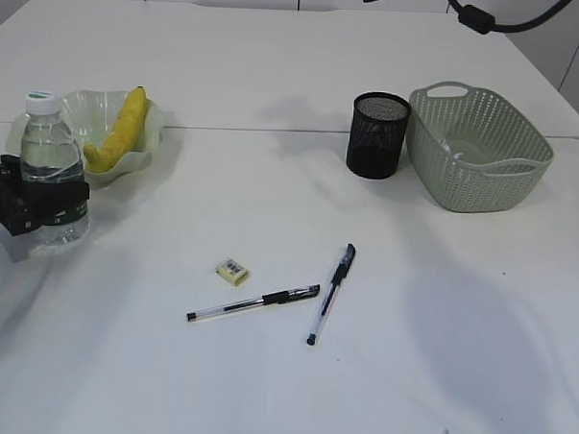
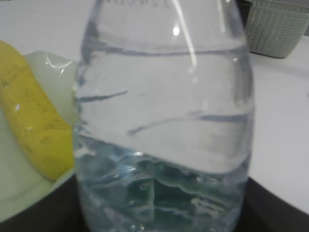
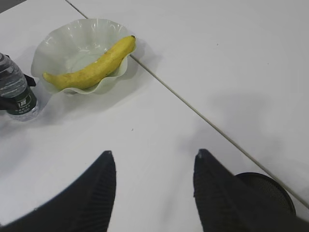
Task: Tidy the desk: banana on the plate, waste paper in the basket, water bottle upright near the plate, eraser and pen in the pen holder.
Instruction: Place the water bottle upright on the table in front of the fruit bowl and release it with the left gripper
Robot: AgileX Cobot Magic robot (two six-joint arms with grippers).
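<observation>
Banana (image 1: 120,131) on plate (image 1: 157,125), bottle (image 1: 52,163) beside it; basket (image 1: 480,148) right of holder (image 1: 378,134).

This looks like a lab or test room set up as a mock office desk. Two plain white tables (image 1: 277,72) stand pushed together, their seam running across the upper middle of the frame, with pale wall panels along the top edge. A black cable (image 1: 500,20) and part of a rig hang in at the upper right. The props are office and snack items laid out sparsely: a mesh pen holder (image 1: 378,134) and a basket (image 1: 480,148) at upper right, two pens (image 1: 329,294) and an eraser (image 1: 232,270) in the centre, and a plate (image 1: 154,139) at upper left.
</observation>
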